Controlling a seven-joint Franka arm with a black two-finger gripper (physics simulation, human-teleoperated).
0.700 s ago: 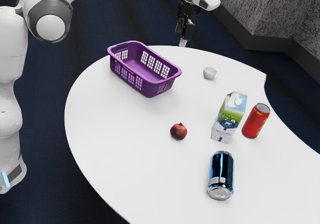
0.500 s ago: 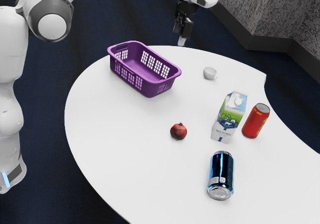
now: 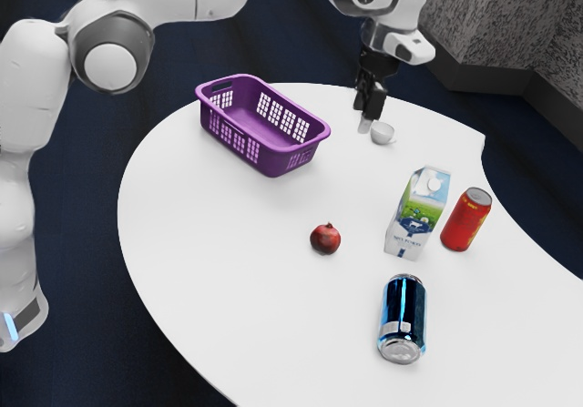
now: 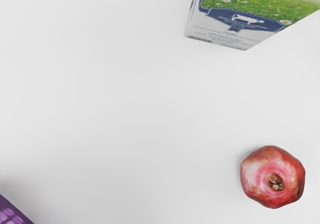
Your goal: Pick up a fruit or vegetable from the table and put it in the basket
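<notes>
My gripper (image 3: 366,123) hangs at the far side of the round table, right by the white cup in the exterior view; whether it is open or shut cannot be told. A red pomegranate (image 3: 325,239) rests on the white tabletop, well apart from the gripper on the near side. The purple basket (image 3: 288,160) stands upright toward the exterior view's left, with no item visible inside. In the wrist view, the pomegranate (image 4: 273,178) has its crown facing the camera, and a corner of the basket (image 4: 12,215) shows.
A milk carton (image 3: 418,214) stands beside a red can (image 3: 466,219), toward the exterior view's right of the pomegranate. The dark blue can (image 3: 403,318) is nearer the camera. The white cup (image 3: 383,134) sits at the far side of the table (image 3: 219,252).
My hand has moved toward the exterior view's right and somewhat nearer its camera, from beyond the table's far edge to beside the cup. The pomegranate and basket have stayed put.
</notes>
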